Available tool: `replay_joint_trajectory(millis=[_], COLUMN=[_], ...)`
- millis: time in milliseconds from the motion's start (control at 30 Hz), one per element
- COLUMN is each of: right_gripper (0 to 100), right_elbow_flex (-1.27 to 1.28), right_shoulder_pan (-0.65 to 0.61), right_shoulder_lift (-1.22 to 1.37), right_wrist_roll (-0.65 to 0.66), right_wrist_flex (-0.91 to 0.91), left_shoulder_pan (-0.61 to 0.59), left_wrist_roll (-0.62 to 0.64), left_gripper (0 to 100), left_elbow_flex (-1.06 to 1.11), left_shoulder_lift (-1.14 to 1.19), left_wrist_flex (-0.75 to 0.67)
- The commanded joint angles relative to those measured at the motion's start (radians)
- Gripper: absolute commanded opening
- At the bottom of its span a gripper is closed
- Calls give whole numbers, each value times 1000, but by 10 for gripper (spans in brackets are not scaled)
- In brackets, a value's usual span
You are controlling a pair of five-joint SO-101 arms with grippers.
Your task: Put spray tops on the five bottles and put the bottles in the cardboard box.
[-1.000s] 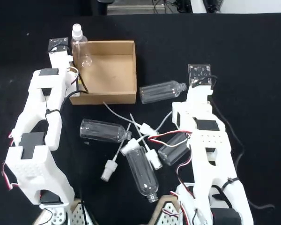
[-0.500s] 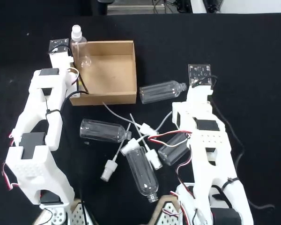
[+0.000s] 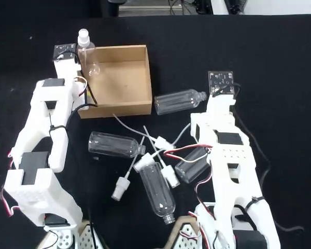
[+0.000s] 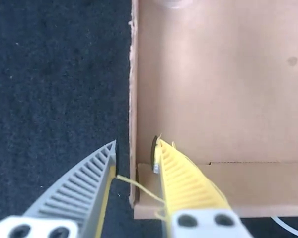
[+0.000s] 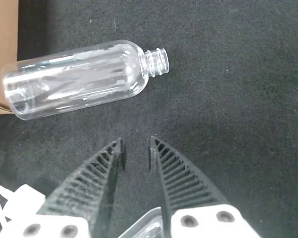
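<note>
Left pincer [image 4: 134, 145] apart, ribbed grey and yellow fingers [image 4: 184, 183] straddling cardboard box [image 4: 213, 99] wall. Right pincer [image 5: 136, 141] slightly apart over black fuzzy bench [image 5: 238, 74]. Clear uncapped bottle [image 5: 74, 79] lying beside box; spray-topped bottle [image 3: 89, 57] standing in box corner.

Robotics lab bench: black-clothed tabletop [image 3: 285, 57] carrying white left arm [image 3: 41, 129] and right arm [image 3: 228, 155], exposed wiring [image 3: 182, 150]; loose cables [image 3: 179, 6] at 12 o'clock.

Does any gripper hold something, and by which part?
Nothing is held. The left gripper straddles a wall of the box without clamping it; the right gripper is empty.
</note>
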Motion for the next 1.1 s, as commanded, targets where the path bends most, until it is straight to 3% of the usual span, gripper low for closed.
replay_joint_trajectory(millis=[0,100,233,300,467,600,800,967,1067], right_gripper=[64,64,64,64,64,64,64,64,64], right_elbow_flex=[-7,-7,-7,-5,-5,-5,-5,-5,-5], right_shoulder_pan=[6,6,6,6,6,6,6,6,6], right_shoulder_lift=[-16,-16,-16,-16,-16,-16,-16,-16,-16], right_wrist_roll=[0,0,0,0,0,0,0,0,0], right_wrist_flex=[-26,-26,-26,-26,-26,-26,-26,-26,-26], left_shoulder_pan=[1,1,-4,-13,-18,-8,-4,101,179], left_wrist_roll=[-25,-49,-49,-51,-78,-236,-624,-902,-996], left_gripper=[121,151,297,330,304,303,303,303,305], left_elbow_flex=[-10,-19,-48,-102,-288,-354,-338,-291,-240], left_shoulder_lift=[-60,-66,-72,-75,-137,-178,-184,-193,-187], left_wrist_flex=[-17,-17,3,66,315,491,674,839,850])
